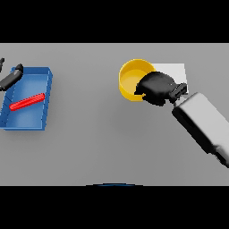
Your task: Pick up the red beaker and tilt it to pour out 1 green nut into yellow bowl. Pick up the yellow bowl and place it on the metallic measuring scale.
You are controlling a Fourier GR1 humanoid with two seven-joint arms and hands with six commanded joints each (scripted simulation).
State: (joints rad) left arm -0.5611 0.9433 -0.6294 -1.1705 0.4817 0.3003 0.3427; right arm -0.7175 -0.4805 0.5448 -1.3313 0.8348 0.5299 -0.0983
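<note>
A yellow bowl (130,79) sits at the table's middle right, its right rim covered by my right hand (156,87), whose dark fingers curl over that rim. Behind the hand lies a pale flat square, the metallic scale (175,71), touching or just beside the bowl. At the far left, my left hand (12,76) hangs over the upper left corner of a blue tray (47,96). A thin red object (27,102) lies slanted inside the tray. I see no green nut; the bowl's inside looks plain yellow.
The blue tray stands near the table's left edge. My right forearm (201,123) runs from the lower right toward the bowl.
</note>
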